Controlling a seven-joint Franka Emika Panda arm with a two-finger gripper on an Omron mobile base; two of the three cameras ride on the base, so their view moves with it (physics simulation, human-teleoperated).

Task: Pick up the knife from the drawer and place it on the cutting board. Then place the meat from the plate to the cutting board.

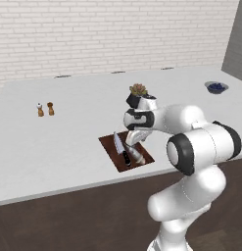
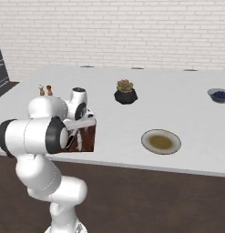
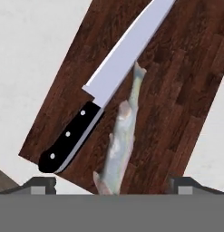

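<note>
- Closest in, in the hand view: pincer (image 3: 112, 183) low over the near end of the cutting board (image 3: 177, 90), fingertips (image 3: 41, 183) spread wide apart, clamped on nothing.
- Between and just beyond those tips: the knife (image 3: 104, 86), flat on the board and free of both fingers. Black handle with pale rivets toward the left tip, at the board's near corner. Silver blade slanting away across the wood.
- Just beside the blade, on the same board: a pale slender piece (image 3: 122, 136), grey-pink and fish-like, roughly parallel to the knife. Narrow end up against the blade's edge; touching or not, hard to tell.
- Under all of it: dark reddish-brown board near the front edge of the white counter (image 1: 68, 147), set at an angle to that edge.
- Further along the counter, well apart from the board, seen from the right base: the plate (image 2: 145, 142), grey-beige, with a yellowish-brown area in its middle.
- Behind the board: a dark pot with a small succulent (image 2: 125, 92) in it.
- Off to the left, far from the pincer: two small wooden shakers (image 1: 45, 109), upright, side by side.
- At the far right of the counter: a blue bowl (image 2: 219, 95) holding something dark blue, too small to name.
- Furthest back: white brick wall (image 1: 117, 34).
</note>
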